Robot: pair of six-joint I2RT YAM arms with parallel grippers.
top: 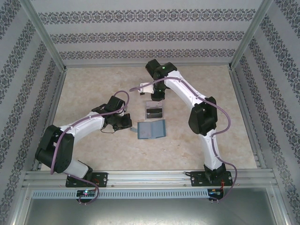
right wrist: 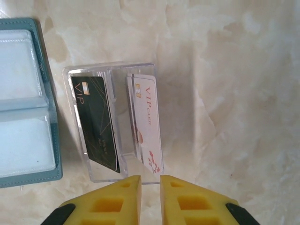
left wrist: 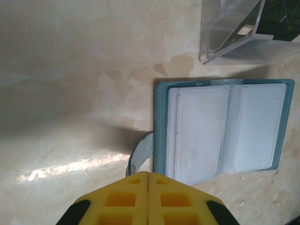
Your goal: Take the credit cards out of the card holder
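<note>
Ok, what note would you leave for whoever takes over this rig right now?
Left gripper: shut, tips at the closing tab of the open teal-blue rectangular card holder; whether it pinches the tab is unclear.
Right gripper: slightly open, empty, by the clear plastic tray.
Cards: the black credit card and the white credit card sit in that tray, beside the holder.
Done: the holder's visible pockets look empty.
Left: probably nothing; check for hidden cards.

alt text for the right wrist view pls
A clear plastic tray holds a black VIP card and a white VIP card. An open teal card holder with empty sleeves lies just left of it, and the right gripper, slightly open, sits at the bottom edge.
</note>
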